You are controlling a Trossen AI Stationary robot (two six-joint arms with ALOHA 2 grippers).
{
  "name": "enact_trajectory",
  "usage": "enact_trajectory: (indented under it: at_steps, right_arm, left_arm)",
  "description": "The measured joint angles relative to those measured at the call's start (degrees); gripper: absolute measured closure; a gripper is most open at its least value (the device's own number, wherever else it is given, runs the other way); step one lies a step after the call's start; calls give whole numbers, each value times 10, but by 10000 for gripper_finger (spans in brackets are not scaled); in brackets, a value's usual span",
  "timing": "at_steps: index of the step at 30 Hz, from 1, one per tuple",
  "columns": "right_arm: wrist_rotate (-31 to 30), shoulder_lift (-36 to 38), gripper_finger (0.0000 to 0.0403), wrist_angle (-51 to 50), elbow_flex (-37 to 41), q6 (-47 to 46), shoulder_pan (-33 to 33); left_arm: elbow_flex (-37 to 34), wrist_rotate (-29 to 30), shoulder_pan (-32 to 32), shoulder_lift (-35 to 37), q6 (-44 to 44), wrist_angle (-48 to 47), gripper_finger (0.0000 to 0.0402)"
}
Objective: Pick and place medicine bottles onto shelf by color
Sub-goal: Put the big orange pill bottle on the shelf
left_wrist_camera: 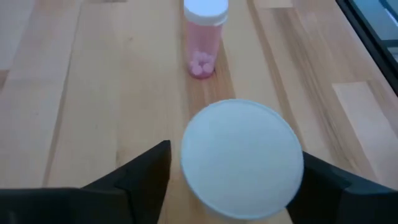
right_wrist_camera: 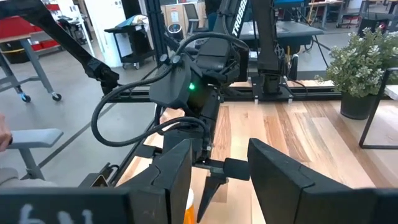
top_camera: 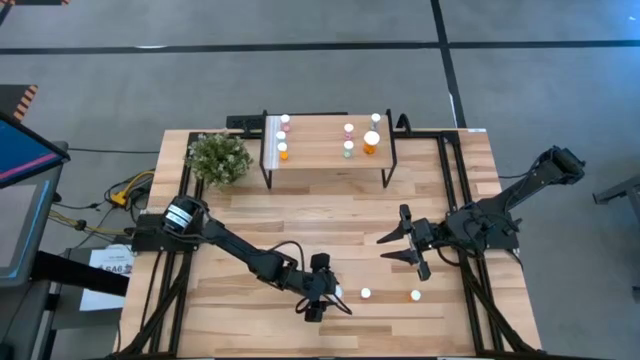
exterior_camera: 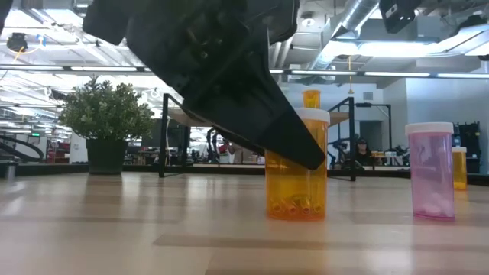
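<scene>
Fingers of left gripper [left_wrist_camera: 235, 180] straddle orange bottle [exterior_camera: 297, 164], not clamped; right gripper [top_camera: 397, 247] open, idle. Seven bottles on shelf [top_camera: 320, 152]; three left on table.

hidden: orange bottle [exterior_camera: 297, 187] partly behind left end effector [exterior_camera: 294, 141] | shelf bottles: small

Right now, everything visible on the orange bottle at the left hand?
The orange bottle is a small round vial of clear amber plastic with a wide white cap and small pills lying at its bottom. It stands upright on the wooden tabletop, near the front edge. The left hand is at it with fingers open, one on each side of the cap. Whether they touch the bottle cannot be told. A pink bottle stands apart from it, farther along the table.
</scene>
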State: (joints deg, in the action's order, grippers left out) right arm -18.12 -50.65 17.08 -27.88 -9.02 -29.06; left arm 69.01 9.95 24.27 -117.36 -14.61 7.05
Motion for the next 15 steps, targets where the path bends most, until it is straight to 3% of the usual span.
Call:
enact_trajectory:
  at_steps: [4, 9, 15]
  right_arm:
    - [0, 0, 221, -1, 0, 0, 0]
    - [0, 0, 223, -4, 0, -1, 0]
    - [0, 0, 223, -3, 0, -1, 0]
  left_arm:
    - [10, -18, -9, 0, -7, -20, 196]
    - [43, -97, -30, 0, -6, -56, 239]
    - [108, -138, -59, 1, 35, -144, 232]
